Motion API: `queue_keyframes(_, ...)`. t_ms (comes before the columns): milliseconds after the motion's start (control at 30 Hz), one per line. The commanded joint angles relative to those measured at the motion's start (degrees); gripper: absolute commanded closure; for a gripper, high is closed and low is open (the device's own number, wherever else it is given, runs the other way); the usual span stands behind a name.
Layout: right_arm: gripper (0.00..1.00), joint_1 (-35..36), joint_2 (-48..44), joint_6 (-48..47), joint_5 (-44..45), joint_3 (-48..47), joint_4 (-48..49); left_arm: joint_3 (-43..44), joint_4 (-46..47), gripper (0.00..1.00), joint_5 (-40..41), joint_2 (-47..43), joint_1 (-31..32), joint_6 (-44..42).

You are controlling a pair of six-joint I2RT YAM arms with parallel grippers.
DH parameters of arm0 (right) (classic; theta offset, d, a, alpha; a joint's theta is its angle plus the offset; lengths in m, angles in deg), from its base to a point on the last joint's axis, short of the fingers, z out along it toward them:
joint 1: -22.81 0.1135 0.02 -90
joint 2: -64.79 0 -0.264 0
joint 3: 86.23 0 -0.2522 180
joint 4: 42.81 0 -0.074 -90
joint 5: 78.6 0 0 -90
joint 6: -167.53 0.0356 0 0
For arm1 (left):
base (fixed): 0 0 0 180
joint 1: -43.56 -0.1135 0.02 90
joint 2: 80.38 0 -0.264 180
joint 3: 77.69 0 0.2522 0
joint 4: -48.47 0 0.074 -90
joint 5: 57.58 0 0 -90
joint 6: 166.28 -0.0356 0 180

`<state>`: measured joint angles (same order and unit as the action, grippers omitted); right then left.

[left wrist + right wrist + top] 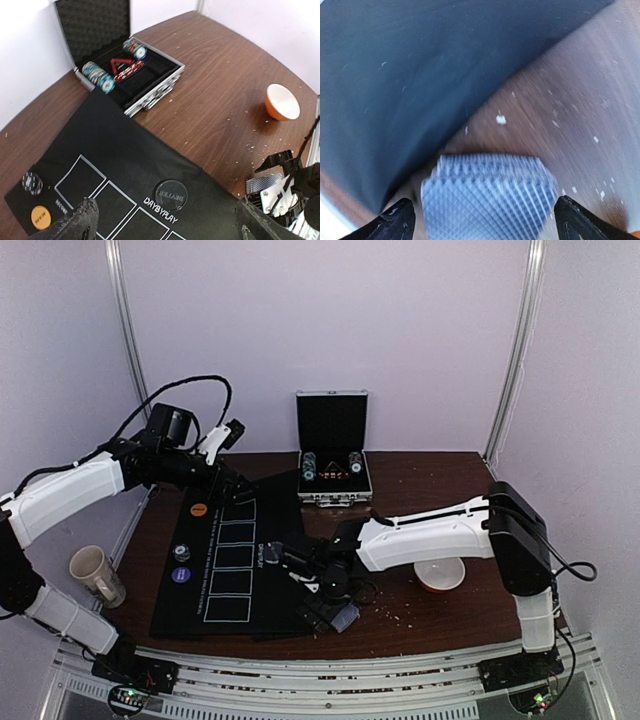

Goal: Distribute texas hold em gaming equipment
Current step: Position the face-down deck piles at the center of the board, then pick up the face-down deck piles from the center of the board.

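A deck of grey-blue-backed playing cards (pixel 490 195) lies on the brown table by the black mat's edge, blurred. My right gripper (pixel 482 220) is open, with one finger on either side of the deck. In the top view the right gripper (pixel 335 602) is low over the deck (pixel 346 618). My left gripper (pixel 165 230) is open and empty above the black mat (pixel 115 150); in the top view it (pixel 237 490) is at the mat's far end. A dark dealer button (pixel 171 194), an orange button (pixel 40 217) and a chip stack (pixel 32 182) lie on the mat.
An open metal case (pixel 333 475) holding rows of chips stands at the back. A white bowl with a red outside (pixel 441 575) sits right of the right gripper. A beige mug (pixel 97 575) lies left of the mat. A purple chip (pixel 181 575) lies on the mat.
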<state>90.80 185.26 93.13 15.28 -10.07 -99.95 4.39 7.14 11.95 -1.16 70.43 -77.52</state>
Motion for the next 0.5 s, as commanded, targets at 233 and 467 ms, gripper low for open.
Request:
queue_keyframes(233, 0.00, -1.1, -21.8, 1.5, 0.1, 13.2, 6.9, -1.6, 6.0, 0.02, -8.6, 0.1, 11.4, -18.8)
queue_keyframes(467, 0.00, -9.0, -33.5, 9.6, -6.2, 23.2, 15.0, -6.8, 5.9, 0.05, -3.4, 4.0, 21.7, -25.4)
